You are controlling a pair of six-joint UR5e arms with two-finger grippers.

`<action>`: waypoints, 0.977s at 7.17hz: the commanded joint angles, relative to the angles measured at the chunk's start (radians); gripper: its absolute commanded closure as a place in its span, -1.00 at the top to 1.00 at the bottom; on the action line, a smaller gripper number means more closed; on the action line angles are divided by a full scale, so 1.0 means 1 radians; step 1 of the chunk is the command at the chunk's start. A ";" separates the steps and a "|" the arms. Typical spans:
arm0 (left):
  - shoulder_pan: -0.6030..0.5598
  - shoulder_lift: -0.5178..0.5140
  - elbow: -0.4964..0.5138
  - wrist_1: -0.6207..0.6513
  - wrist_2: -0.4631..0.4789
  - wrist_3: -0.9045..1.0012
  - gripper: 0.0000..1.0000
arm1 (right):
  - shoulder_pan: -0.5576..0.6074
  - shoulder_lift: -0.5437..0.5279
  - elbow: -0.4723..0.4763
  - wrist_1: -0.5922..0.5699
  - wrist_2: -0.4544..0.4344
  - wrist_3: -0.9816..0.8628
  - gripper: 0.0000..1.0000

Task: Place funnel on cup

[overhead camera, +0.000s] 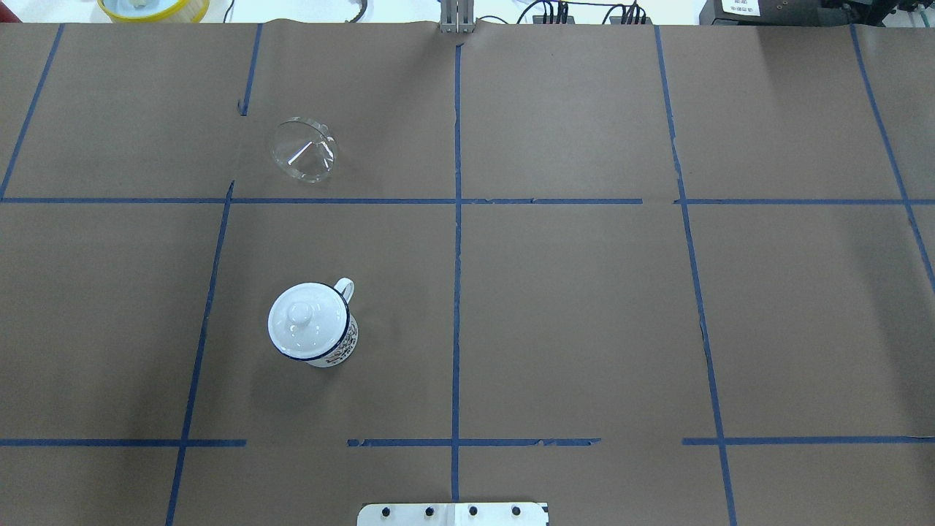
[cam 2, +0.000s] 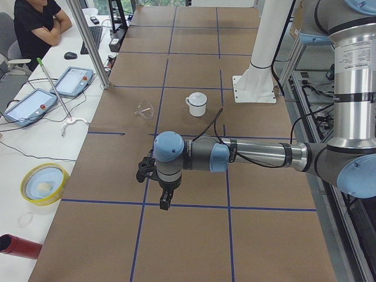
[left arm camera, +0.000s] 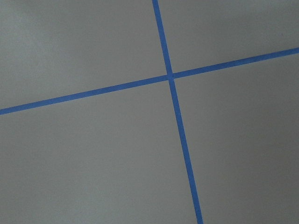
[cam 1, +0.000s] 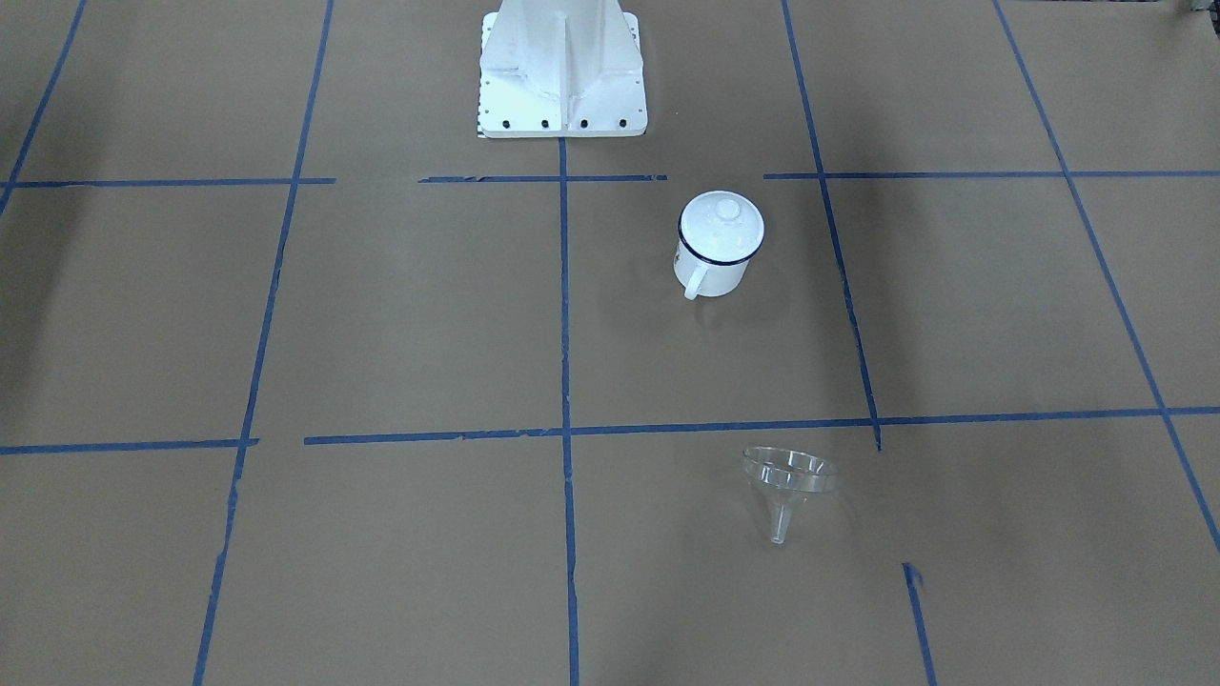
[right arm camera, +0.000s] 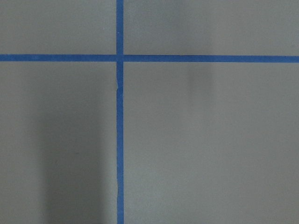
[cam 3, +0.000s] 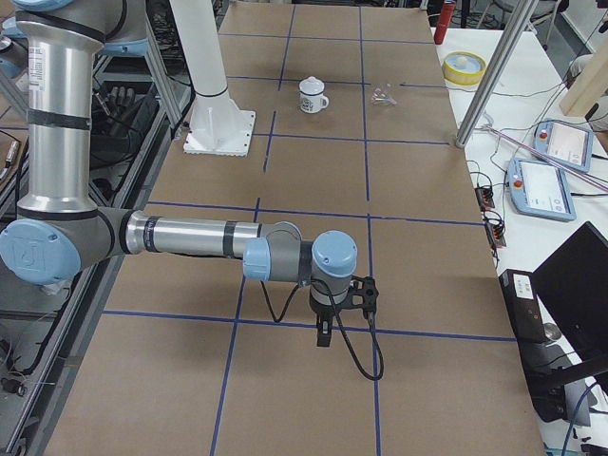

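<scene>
Left gripper (cam 2: 166,202): nearest item in the left-end view, at the tip of the near arm, pointing down over a crossing of blue tape lines (left arm camera: 170,77) on the paper-covered table (overhead camera: 584,307). Whether its fingers are parted, or hold anything, cannot be told from the side. Right gripper (cam 3: 324,334): at the opposite end, also pointing down above a tape line, its opening equally unreadable. Funnel (overhead camera: 304,150): clear, tipped on its side, well beyond the left gripper along the table and toward the operators' edge, just past a tape line. Cup (overhead camera: 321,343): white, blue-rimmed and upright, also well beyond the left gripper, on the side toward the robot base (cam 1: 562,76). It stands well apart from the funnel, one tape line between them. Lid (overhead camera: 307,320): white, knobbed, seated on the cup's mouth. Bare paper lies around both grippers, the cup and the funnel.
</scene>
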State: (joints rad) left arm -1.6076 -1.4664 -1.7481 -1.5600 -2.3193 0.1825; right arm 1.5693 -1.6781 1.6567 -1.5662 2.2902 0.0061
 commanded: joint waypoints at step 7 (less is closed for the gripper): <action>0.011 -0.139 -0.043 -0.002 0.046 -0.116 1.00 | 0.000 0.000 0.000 0.000 0.000 0.000 1.00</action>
State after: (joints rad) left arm -1.6029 -1.5600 -1.7703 -1.5632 -2.3013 0.1275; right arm 1.5693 -1.6781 1.6567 -1.5662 2.2902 0.0061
